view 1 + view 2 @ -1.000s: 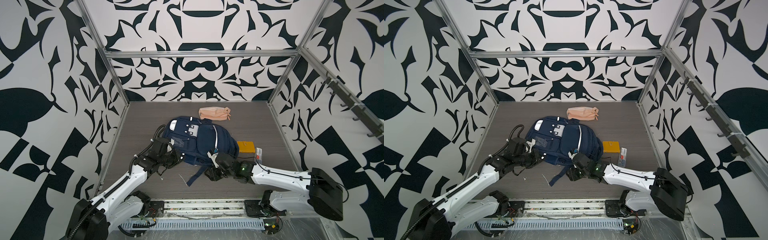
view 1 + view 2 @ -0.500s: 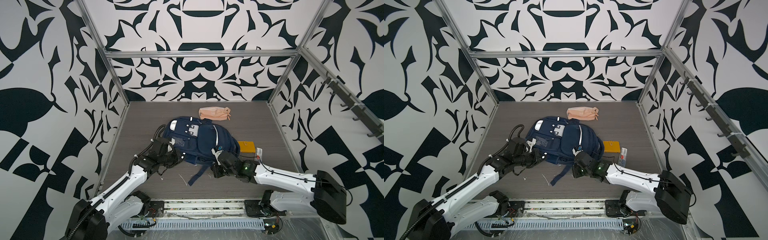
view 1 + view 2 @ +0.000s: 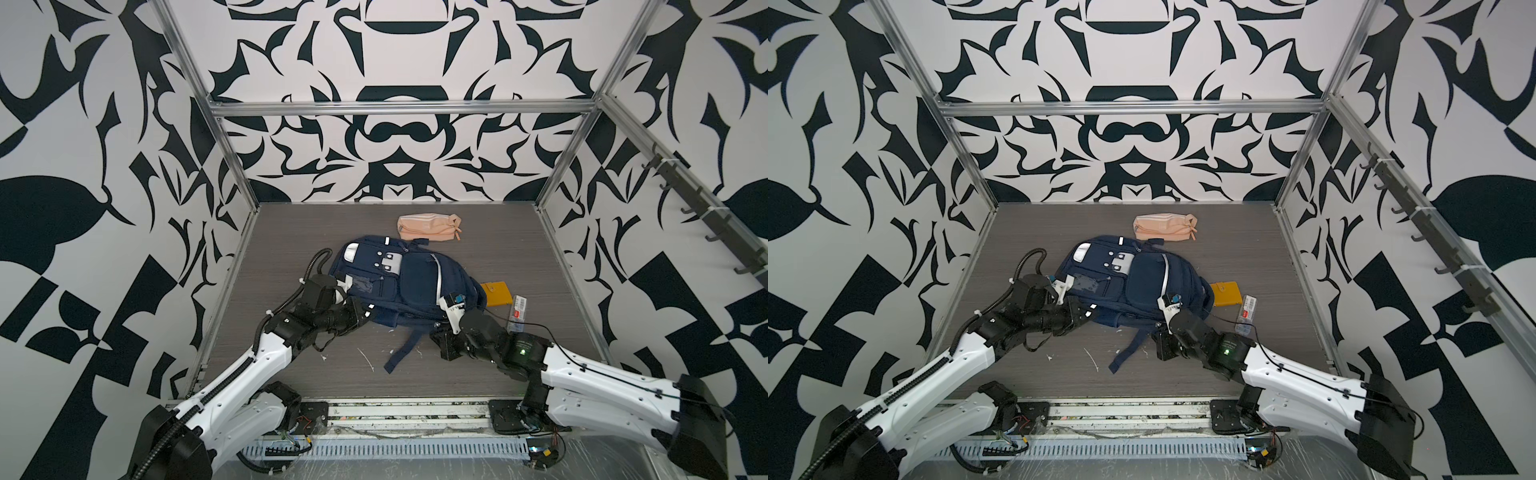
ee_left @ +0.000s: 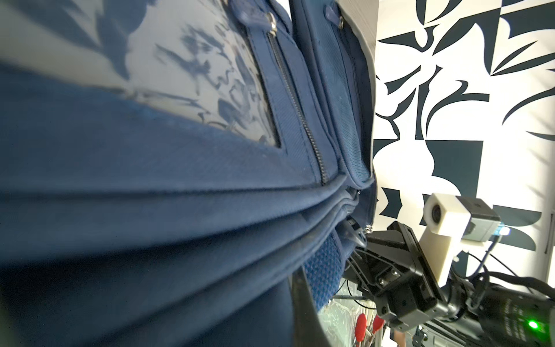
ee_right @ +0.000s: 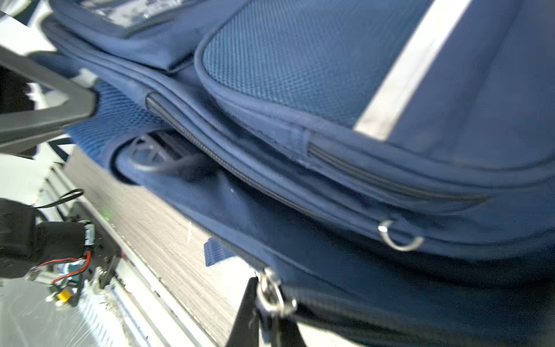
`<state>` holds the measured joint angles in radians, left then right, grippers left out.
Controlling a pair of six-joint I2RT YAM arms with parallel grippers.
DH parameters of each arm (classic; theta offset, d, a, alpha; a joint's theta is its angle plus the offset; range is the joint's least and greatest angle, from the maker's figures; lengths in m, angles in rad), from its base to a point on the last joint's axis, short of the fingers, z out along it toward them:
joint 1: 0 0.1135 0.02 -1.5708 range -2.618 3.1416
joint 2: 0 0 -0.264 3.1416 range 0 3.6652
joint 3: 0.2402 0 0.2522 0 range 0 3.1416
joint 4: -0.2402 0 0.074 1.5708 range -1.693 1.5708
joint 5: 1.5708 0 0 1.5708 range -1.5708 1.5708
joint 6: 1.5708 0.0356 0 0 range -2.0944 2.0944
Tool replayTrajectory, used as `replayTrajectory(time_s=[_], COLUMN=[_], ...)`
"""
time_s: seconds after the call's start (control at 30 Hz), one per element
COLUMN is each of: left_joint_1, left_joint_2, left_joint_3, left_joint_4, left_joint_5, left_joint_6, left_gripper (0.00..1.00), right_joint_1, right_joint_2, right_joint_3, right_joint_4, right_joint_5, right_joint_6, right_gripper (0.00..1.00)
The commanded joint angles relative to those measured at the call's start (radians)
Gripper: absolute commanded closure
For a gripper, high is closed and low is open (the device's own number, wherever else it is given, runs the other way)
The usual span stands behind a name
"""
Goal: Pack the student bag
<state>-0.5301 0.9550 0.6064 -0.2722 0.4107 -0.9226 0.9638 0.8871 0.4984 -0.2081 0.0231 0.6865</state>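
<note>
The student bag (image 3: 415, 282) (image 3: 1142, 286) is a navy backpack with white stripes, lying flat in the middle of the table. My left gripper (image 3: 368, 313) (image 3: 1086, 313) is at its near-left edge, shut on the bag's rim. In the left wrist view one dark finger (image 4: 304, 306) presses against the blue fabric (image 4: 150, 195). My right gripper (image 3: 435, 327) (image 3: 1158, 328) is at the near-right edge. In the right wrist view it (image 5: 267, 312) is shut on a metal zip pull (image 5: 271, 296) of the lowest zip on the bag (image 5: 330, 75).
A peach pencil pouch (image 3: 428, 226) lies behind the bag. A yellow wallet (image 3: 494, 293) and a small packet (image 3: 517, 309) lie to its right. A loose dark strap (image 3: 405, 349) trails toward the front edge. Patterned walls enclose the table on three sides.
My right gripper moved a little to the right along the bag's near edge and is shut on the zip pull. The left arm has stayed put; the bag has shifted slightly to the right.
</note>
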Motion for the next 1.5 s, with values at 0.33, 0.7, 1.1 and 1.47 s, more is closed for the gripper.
replayTrajectory(time_s=[0.33,0.7,1.1,1.47], left_joint_1=[0.263,0.417,0.477,0.474], left_joint_2=[-0.041,-0.096,-0.07,-0.094], left_joint_3=[0.015,0.003,0.015,-0.103], left_joint_4=[-0.108,-0.203,-0.281,-0.137], left_joint_5=[-0.031,-0.02,-0.21,-0.028], left_joint_6=[0.134,0.23,0.248,0.222], left_gripper=[1.0,1.0,1.0,1.0], right_joint_1=[-0.052,-0.104,-0.136,-0.138], right_joint_2=[-0.218,-0.269,-0.226,-0.182], right_joint_3=[-0.061,-0.053,0.044,0.064], right_joint_4=[-0.173,-0.252,-0.492,-0.458], right_joint_5=[0.06,0.119,0.243,0.179], right_joint_6=[0.022,0.073,0.099,0.04], right_gripper=[1.0,1.0,1.0,0.94])
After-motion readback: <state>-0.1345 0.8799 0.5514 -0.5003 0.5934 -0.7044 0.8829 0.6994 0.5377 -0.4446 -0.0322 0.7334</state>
